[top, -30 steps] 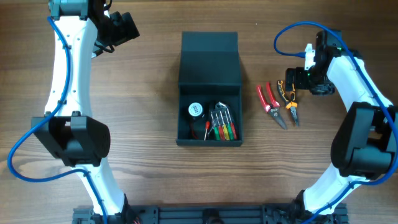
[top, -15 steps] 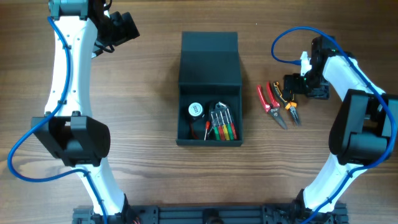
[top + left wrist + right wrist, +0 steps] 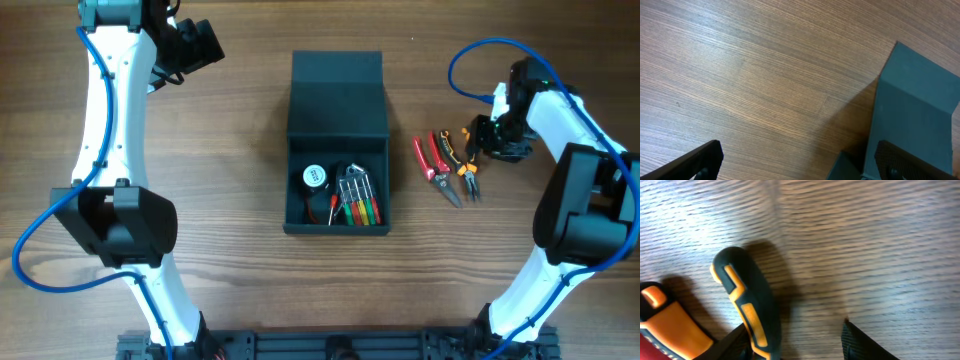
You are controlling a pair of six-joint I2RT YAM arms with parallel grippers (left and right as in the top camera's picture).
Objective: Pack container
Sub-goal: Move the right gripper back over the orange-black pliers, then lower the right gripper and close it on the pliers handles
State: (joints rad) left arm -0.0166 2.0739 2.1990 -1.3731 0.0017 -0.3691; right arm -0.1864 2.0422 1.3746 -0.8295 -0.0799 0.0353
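The dark teal-grey container (image 3: 336, 222) stands mid-table with its lid (image 3: 337, 95) folded back; the lid also shows in the left wrist view (image 3: 915, 110). Inside lie a round white-faced tape (image 3: 314, 177) and several screwdrivers (image 3: 356, 198). Red-handled pliers (image 3: 430, 160) and orange-and-black pliers (image 3: 466, 168) lie to its right. My right gripper (image 3: 478, 140) is open and low over the orange-and-black pliers' handles. In the right wrist view (image 3: 795, 345) a black-and-yellow handle (image 3: 747, 305) lies between the fingers, close to the left one (image 3: 730, 340). My left gripper (image 3: 195, 45) is open and empty at the far left.
Bare wood table (image 3: 230, 170) lies between the left gripper and the container. The left wrist view shows the open gripper (image 3: 805, 165) above bare wood, with the container's corner at its right. A second, orange handle (image 3: 665, 325) lies left of the right gripper.
My right gripper has moved down towards the handle ends of the orange-and-black pliers. The left arm and the container have not moved.
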